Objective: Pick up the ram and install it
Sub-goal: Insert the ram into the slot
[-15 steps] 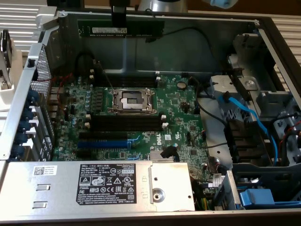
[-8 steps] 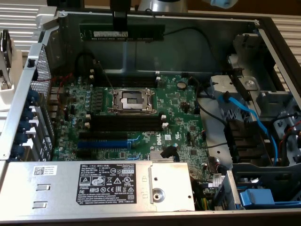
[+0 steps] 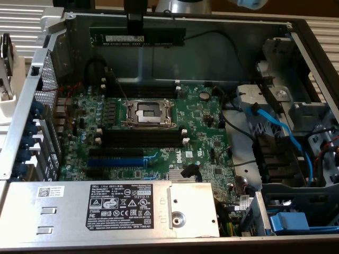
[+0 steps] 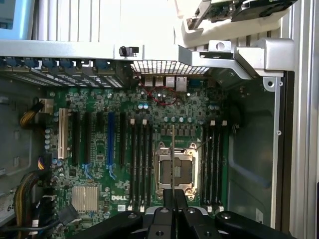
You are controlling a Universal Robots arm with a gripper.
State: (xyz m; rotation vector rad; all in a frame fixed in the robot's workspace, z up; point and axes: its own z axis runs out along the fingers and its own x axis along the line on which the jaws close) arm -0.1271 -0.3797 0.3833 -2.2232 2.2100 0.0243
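The ram [image 3: 159,38], a long dark-green stick with a white label, hangs level high above the far side of the motherboard [image 3: 201,121]. My gripper [image 3: 135,33] is shut on it near the middle. In the wrist view the ram [image 4: 172,159] shows edge-on as a thin line running out from between the black fingers [image 4: 167,199], above the CPU socket [image 4: 175,167]. Black memory slots [image 4: 140,159] lie on one side of the socket and more slots [image 4: 214,162] on the other.
The open computer case has a power supply [image 3: 127,203] along the near edge, blue cables [image 3: 275,127] and drive bays at the exterior view's right, and a perforated rear panel [image 3: 47,106] at its left. A blue expansion slot [image 3: 114,161] sits near the heatsink [image 3: 183,174].
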